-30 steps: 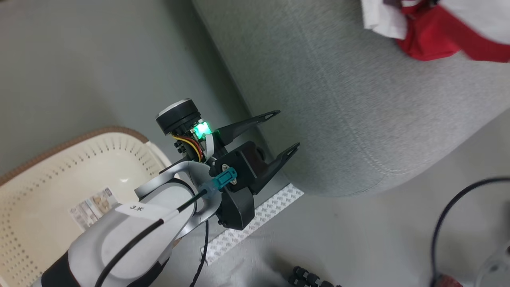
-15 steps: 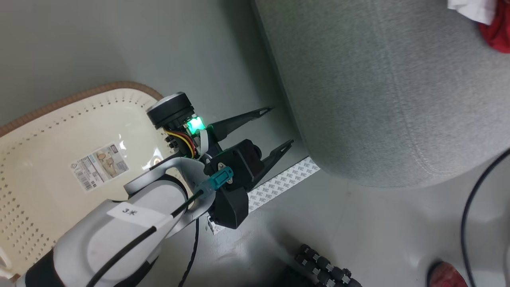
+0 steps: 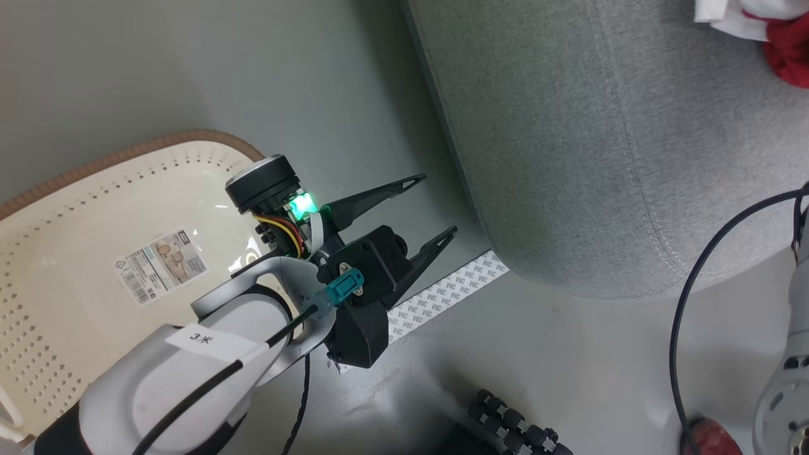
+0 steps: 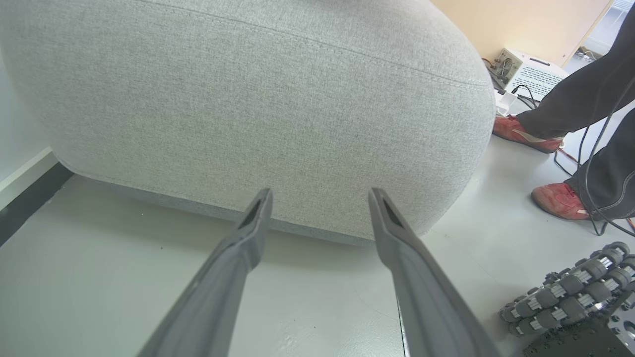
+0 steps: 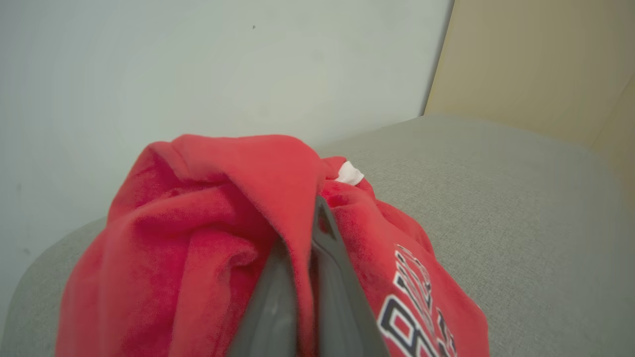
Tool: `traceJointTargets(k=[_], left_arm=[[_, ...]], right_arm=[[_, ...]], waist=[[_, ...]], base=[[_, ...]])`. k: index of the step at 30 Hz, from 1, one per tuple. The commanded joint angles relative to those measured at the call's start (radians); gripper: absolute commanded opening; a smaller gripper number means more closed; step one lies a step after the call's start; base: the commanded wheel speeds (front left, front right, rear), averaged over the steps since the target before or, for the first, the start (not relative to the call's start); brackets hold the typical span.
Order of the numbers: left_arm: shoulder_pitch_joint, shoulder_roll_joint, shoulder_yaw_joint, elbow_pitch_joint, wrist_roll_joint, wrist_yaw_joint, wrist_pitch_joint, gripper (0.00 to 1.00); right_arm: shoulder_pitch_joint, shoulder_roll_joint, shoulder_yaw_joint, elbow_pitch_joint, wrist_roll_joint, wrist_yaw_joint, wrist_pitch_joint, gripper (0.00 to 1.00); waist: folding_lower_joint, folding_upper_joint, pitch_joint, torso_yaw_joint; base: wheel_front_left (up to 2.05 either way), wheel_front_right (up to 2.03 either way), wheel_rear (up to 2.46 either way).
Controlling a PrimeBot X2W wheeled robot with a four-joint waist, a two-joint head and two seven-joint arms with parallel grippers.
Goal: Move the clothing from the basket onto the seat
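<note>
so, our right gripper (image 5: 317, 218) has its two dark fingers pressed together on a fold of the clothing (image 5: 198, 223), and the red plush runs up between them toward twelve o'clock in the right wrist view. the garment bunches around the fingers. its white-and-black letter logo (image 5: 421, 307) sits at five o'clock and a small white tab (image 5: 350, 173) at one o'clock of the fingertip. under and behind the bundle lies the grey fabric of the seat (image 5: 496, 198).

our left gripper (image 3: 436, 205) holds nothing. its fingers stand wide apart and point toward two o'clock in the head view, over the grey floor (image 3: 189, 76), in the gap between the basket and the seat. in the left wrist view the same gripper (image 4: 320, 196) aims at the rounded side of the seat (image 4: 248, 99).

the basket (image 3: 126, 151) sits at nine o'clock of that gripper, and its floor shows the label sticker (image 3: 161, 265). a strip of white patterned tape (image 3: 442, 294) lies on the floor at five o'clock of the fingertips, running up to the foot of the seat (image 3: 600, 158).

red and white clothing (image 3: 787, 57) lies on the seat at the head view's one o'clock corner. a person's red shoes (image 4: 560, 201) stand at three o'clock in the left wrist view.
</note>
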Motion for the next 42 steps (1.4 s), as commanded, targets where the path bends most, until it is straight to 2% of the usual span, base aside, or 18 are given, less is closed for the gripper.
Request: traceJointTargets(k=[1, 2, 3, 8, 14, 23, 30, 35, 42], left_arm=[[0.014, 0.006, -0.003, -0.002, -0.004, 0.004, -0.003, 1.00], [0.021, 0.006, -0.004, 0.000, -0.006, 0.007, -0.007, 1.00], [0.026, 0.005, -0.005, 0.000, -0.008, 0.008, -0.010, 1.00], [0.052, 0.005, 0.006, 0.015, -0.022, 0.033, -0.037, 1.00], [0.108, -0.002, 0.037, 0.040, -0.058, 0.088, -0.096, 1.00], [0.221, -0.023, 0.119, 0.099, -0.143, 0.178, -0.227, 1.00], [0.349, -0.045, 0.213, 0.166, -0.246, 0.259, -0.345, 1.00], [0.451, -0.058, 0.279, 0.184, -0.310, 0.283, -0.406, 1.00], [0.560, -0.074, 0.399, 0.154, -0.320, 0.324, -0.423, 1.00]], right_arm=[[0.029, -0.002, -0.008, 0.010, -0.018, 0.000, -0.001, 0.05], [0.035, 0.002, -0.017, 0.013, -0.026, 0.000, -0.001, 0.37], [0.041, 0.004, -0.026, 0.008, -0.040, 0.000, -0.001, 1.00], [0.117, 0.044, -0.040, -0.062, -0.096, 0.000, -0.001, 1.00], [0.240, 0.089, 0.025, -0.174, -0.136, 0.000, -0.001, 1.00], [0.407, 0.095, 0.211, -0.288, -0.149, 0.000, -0.001, 1.00], [0.482, 0.075, 0.412, -0.260, -0.128, 0.000, -0.001, 1.00], [0.524, 0.062, 0.551, -0.243, -0.099, 0.000, -0.001, 1.00], [0.591, 0.054, 0.675, -0.285, -0.042, 0.000, -0.001, 1.00]], waist=[[0.0000, -0.0001, -0.017, -0.004], [0.0000, -0.0001, -0.026, -0.005], [0.0000, -0.0001, -0.034, -0.005], [0.0000, -0.0001, -0.089, -0.002], [0.0000, -0.0001, -0.173, 0.020], [0.0000, -0.0001, -0.326, 0.115], [0.0000, -0.0001, -0.455, 0.222], [0.0000, -0.0001, -0.542, 0.298], [0.0000, -0.0001, -0.630, 0.366]], base=[[0.00, 0.00, 0.00], [0.00, 0.00, 0.00], [0.00, 0.00, 0.00], [0.00, 0.00, 0.00], [0.00, 0.00, 0.00], [0.00, 0.00, 0.00], [0.00, 0.00, 0.00], [0.00, 0.00, 0.00], [0.00, 0.00, 0.00]])
